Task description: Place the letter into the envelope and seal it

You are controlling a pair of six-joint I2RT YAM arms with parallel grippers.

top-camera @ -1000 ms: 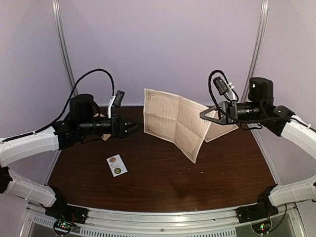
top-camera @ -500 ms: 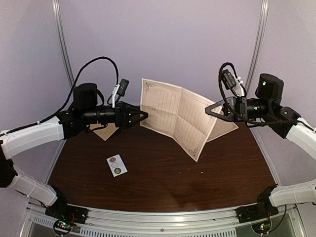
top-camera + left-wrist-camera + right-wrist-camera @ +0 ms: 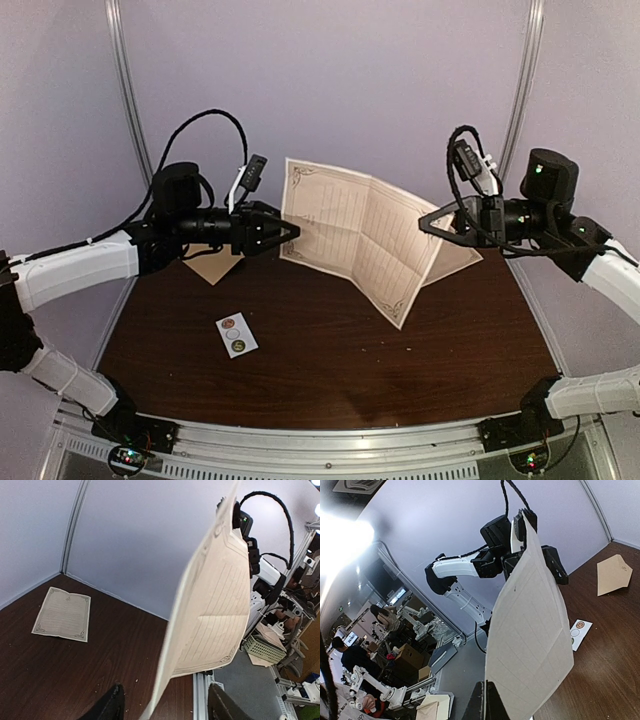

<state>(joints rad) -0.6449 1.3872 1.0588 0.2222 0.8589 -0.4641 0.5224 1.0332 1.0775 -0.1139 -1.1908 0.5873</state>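
Observation:
The letter (image 3: 355,240), a cream lined sheet with fold creases, hangs upright in the air above the table. My right gripper (image 3: 427,225) is shut on its right edge; the right wrist view shows the sheet (image 3: 532,630) pinched between the closed jaws (image 3: 485,687). My left gripper (image 3: 292,232) is open at the letter's left edge. In the left wrist view that edge (image 3: 210,600) runs between the spread fingers (image 3: 114,702) without contact. The tan envelope (image 3: 212,266) lies flat on the table at the back left, partly behind my left arm; it also shows in the right wrist view (image 3: 615,573).
A second cream sheet (image 3: 452,262) lies on the table at the back right, also seen in the left wrist view (image 3: 62,614). A small white sticker card (image 3: 237,335) with round dots lies front left. Purple walls enclose the dark wooden table (image 3: 330,370).
My left gripper has risen and moved right up to the letter's left edge. My right gripper has lifted the letter slightly and shifted right.

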